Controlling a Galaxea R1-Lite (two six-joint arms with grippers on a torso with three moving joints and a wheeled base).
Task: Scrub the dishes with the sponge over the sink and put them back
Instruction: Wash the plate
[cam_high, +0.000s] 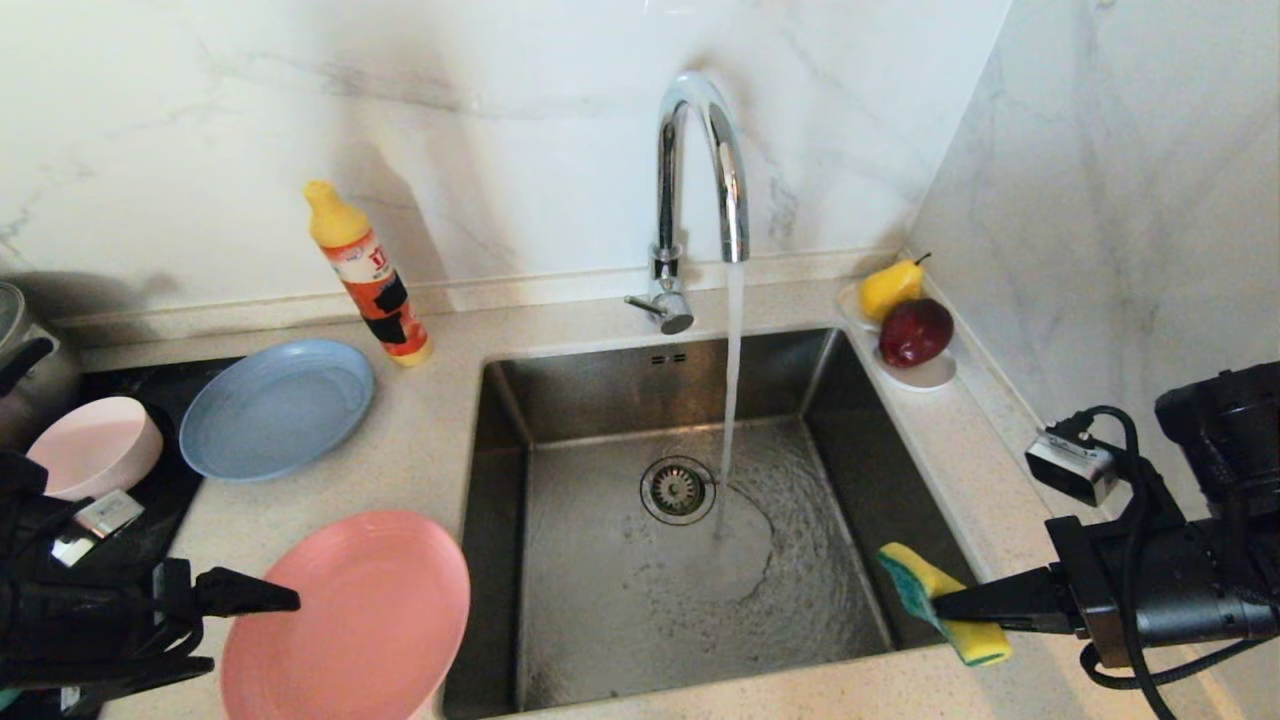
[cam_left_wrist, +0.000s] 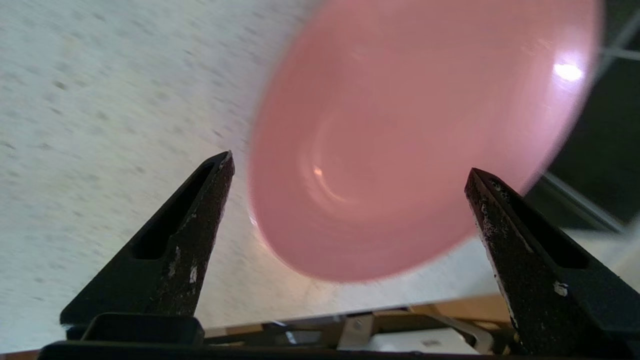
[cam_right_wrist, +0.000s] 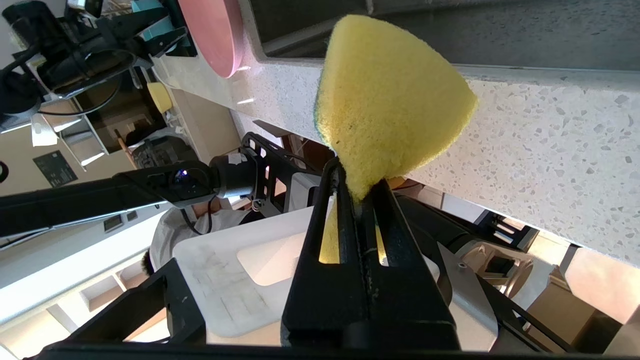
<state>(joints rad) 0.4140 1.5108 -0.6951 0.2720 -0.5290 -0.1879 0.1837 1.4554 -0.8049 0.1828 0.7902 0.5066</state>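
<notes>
The salmon-pink plate (cam_high: 345, 615) (cam_left_wrist: 400, 140) lies on the counter just left of the sink (cam_high: 640, 385), its rim reaching over the basin's edge. My left gripper (cam_high: 250, 635) (cam_left_wrist: 350, 165) is open beside the plate's left edge, and its fingers are clear of the plate. The grey-blue plate (cam_high: 275, 405) and the pale pink bowl (cam_high: 95, 445) sit further back on the left. Over the sink's front right corner, my right gripper (cam_high: 940, 605) (cam_right_wrist: 357, 185) is shut on the yellow and green sponge (cam_high: 915, 580) (cam_right_wrist: 390, 95).
Water runs from the chrome faucet (cam_high: 700, 170) into the basin near the drain (cam_high: 678, 490). An orange soap bottle (cam_high: 370, 280) stands behind the plates. A white dish (cam_high: 925, 375) with a pear and a red fruit sits at the back right. A pot (cam_high: 25, 370) is at far left.
</notes>
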